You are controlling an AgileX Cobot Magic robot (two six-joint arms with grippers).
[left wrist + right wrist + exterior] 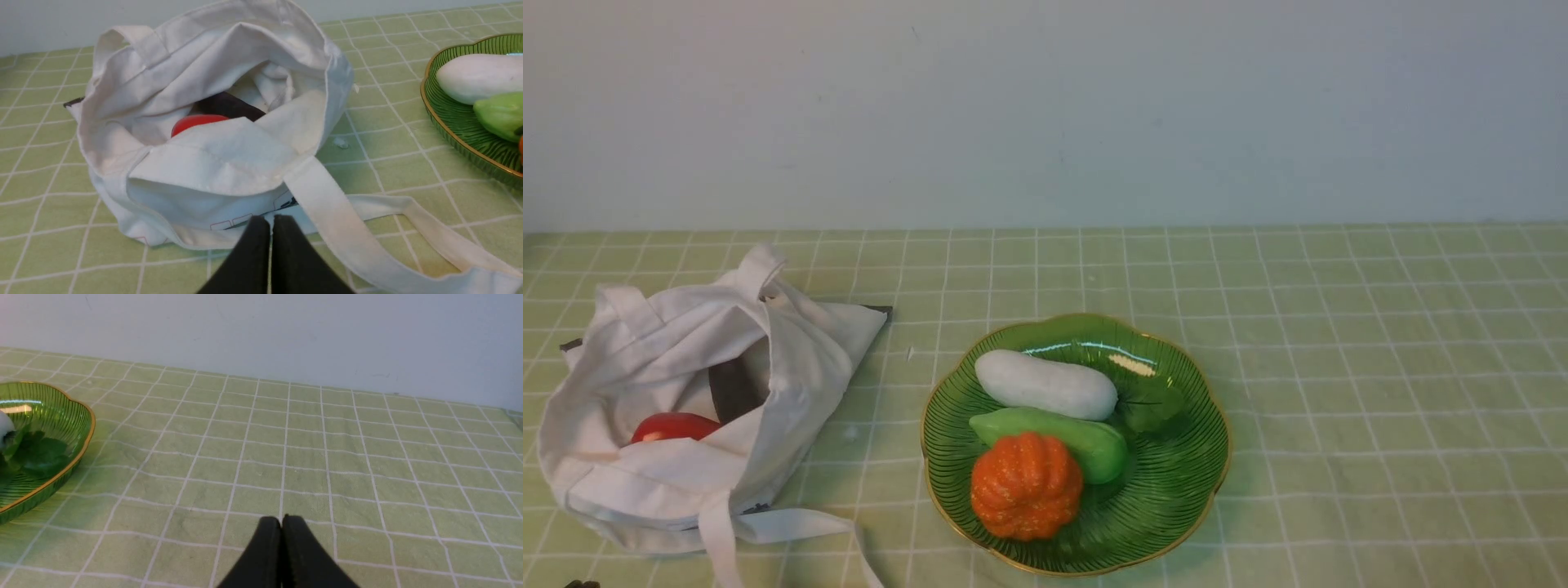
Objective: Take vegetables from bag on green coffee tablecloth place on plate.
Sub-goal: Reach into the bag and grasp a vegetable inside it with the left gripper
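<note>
left tool (272, 221): narrow, empty | smooth red toy vegetable (197, 122), dark eggplant (231, 107): inside white cloth bag (212, 169), ahead of tool; left arm nearer | eggplant's long axis: probably crosswise, partly hidden

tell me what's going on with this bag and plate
The robot isn't holding anything right now. Its left hand is closed near the bag, and its right hand is closed over the green checked tablecloth. A red vegetable and a dark one are in the bag. On the plate are a white vegetable, a green one and an orange ribbed one.
</note>
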